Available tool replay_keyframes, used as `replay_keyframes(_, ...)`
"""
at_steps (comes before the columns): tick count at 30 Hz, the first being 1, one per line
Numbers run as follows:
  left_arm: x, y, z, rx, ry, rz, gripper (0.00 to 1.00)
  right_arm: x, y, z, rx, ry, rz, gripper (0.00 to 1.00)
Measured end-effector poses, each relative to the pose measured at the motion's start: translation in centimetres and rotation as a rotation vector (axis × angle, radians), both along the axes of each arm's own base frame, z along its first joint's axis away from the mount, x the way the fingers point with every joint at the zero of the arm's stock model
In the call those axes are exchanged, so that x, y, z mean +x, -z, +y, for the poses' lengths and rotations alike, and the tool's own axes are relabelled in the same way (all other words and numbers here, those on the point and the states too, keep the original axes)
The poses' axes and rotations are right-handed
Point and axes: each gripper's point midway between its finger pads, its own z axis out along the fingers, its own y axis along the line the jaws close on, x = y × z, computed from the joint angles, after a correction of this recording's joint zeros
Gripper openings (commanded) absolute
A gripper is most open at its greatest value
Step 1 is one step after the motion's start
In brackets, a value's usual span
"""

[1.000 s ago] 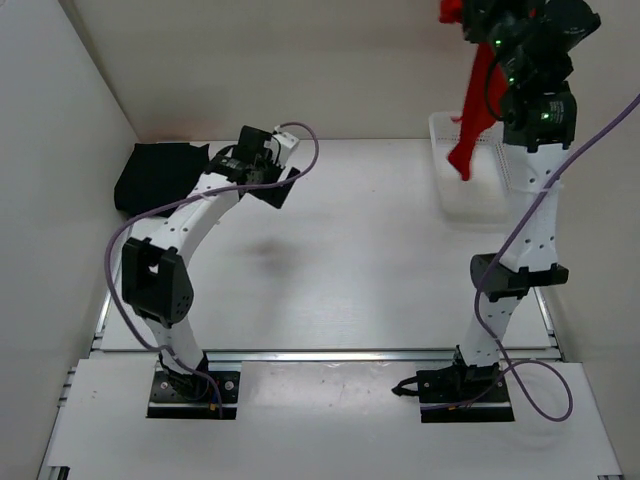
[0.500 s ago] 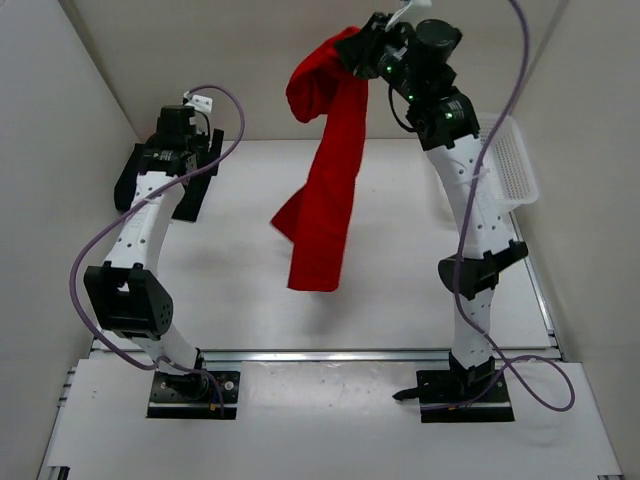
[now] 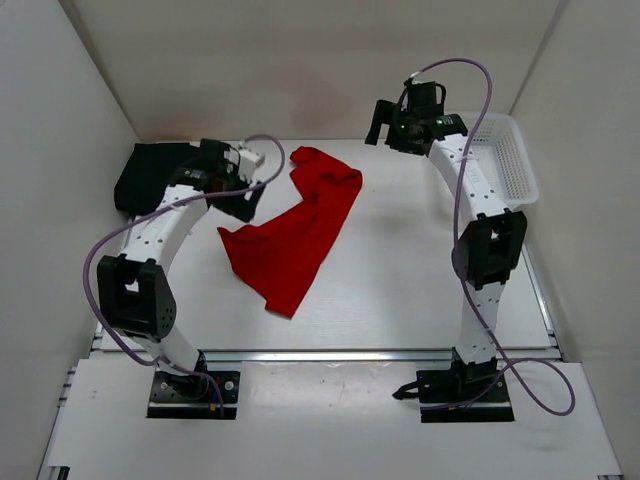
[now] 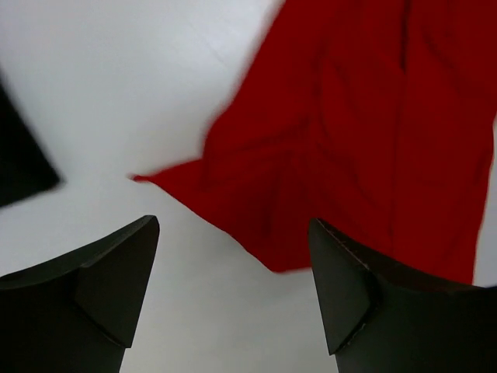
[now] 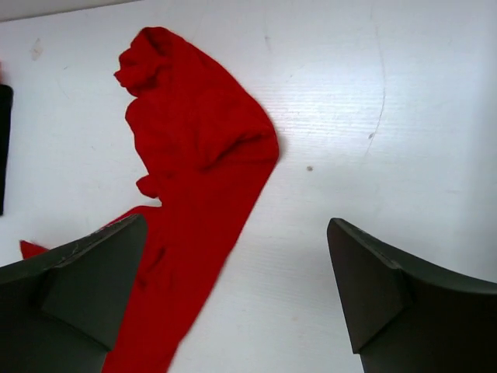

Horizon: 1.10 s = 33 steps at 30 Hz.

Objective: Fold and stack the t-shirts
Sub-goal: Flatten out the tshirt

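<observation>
Two t-shirts on the desk, both pincers empty

One red soft cloth t-shirt (image 3: 300,225): lies loose and unfolded on the white desk (image 3: 400,280), left of centre in the top view. It runs as a long creased strip from a bunched end at upper centre down to a wider, flatter end at lower left.

One black cloth t-shirt (image 3: 150,175): a dark flat bundle at the upper left of the top view, near the back corner. It is apart from the red one and partly hidden behind the left arm.

One white plastic mesh basket (image 3: 505,160): at the upper right of the top view, by the desk's right edge, just beside the right arm.

Left pincer (image 4: 233,233): jaws wide, nothing between them. It is poised at the red t-shirt's left edge, and a pointed corner of cloth shows between the fingers in the wrist view.

Right pincer (image 5: 237,225): jaws wide, holding nothing. It is raised at upper centre-right, looking down on the bunched end of the red t-shirt.
</observation>
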Motion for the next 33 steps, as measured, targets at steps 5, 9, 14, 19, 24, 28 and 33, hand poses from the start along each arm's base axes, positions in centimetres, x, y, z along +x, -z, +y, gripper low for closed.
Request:
replay_keyframes(5, -10.2, 8.5, -4.0, 0.074, 0.241, 0.317, 0.87, -1.2, -3.0, -0.6, -0.012, -0.086, -0.098, 0.99)
replay_keyframes(9, -17.2, 12.3, -6.9, 0.084, 0.379, 0.502, 0.87, -1.3, -3.1, 0.8, -0.003, -0.145, -0.127, 0.99)
replay_keyframes(14, -16.9, 13.5, -6.7, 0.049, 0.285, 0.540, 0.87, -2.4, 0.3, 5.0, -0.012, -0.243, -0.063, 0.99)
replay_keyframes(19, -16.9, 14.5, -7.4, -0.033, 0.228, 0.595, 0.81, -4.1, 2.0, 7.9, -0.029, -0.311, -0.025, 0.99)
replay_keyframes(24, -18.3, 15.3, -9.2, -0.120, 0.218, 0.687, 0.63, -3.9, 2.7, 7.1, -0.052, -0.285, -0.014, 0.99)
replay_keyframes(28, -18.8, 16.0, -9.8, -0.150, 0.203, 0.755, 0.31, -3.0, 2.9, 5.9, -0.059, -0.254, -0.012, 0.99)
replay_keyframes(33, -19.8, 16.3, -10.1, -0.169, 0.225, 0.807, 0.13, -0.3, 5.5, 6.9, -0.067, -0.257, -0.006, 0.99)
